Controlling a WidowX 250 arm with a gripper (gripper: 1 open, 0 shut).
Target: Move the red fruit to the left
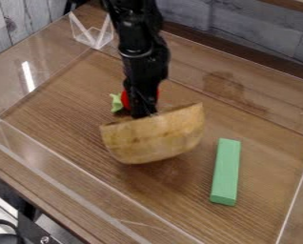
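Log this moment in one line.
gripper: shut at bowl rim | bowl: tilted | red fruit: behind bowl | green block: right

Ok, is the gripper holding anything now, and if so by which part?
Yes: the gripper has the wooden bowl, apparently by its rim on the side nearest the arm, and the bowl is tipped up.
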